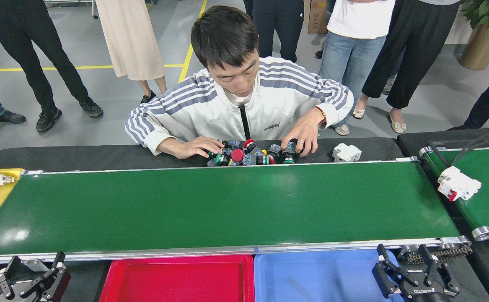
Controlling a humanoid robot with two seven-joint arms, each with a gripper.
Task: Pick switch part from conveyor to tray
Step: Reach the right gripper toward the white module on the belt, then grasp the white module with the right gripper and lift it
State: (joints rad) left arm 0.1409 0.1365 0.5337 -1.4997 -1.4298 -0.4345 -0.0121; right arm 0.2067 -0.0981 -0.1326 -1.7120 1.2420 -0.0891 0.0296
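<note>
Head view shows a white switch part reaching the conveyor's right end, switch parts [248, 154] heaped on the far tabletop [81, 157] under a person's hands [301, 138], and the left end effector waits while the right one moves, both with fingers apart beside the trays [252, 277].

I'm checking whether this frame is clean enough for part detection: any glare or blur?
Head view: a soft glare patch sits on the conveyor near its left end, with a fainter sheen mid-belt. Head view: the switch parts are sharp, small and crowded together; no motion blur shows.
</note>
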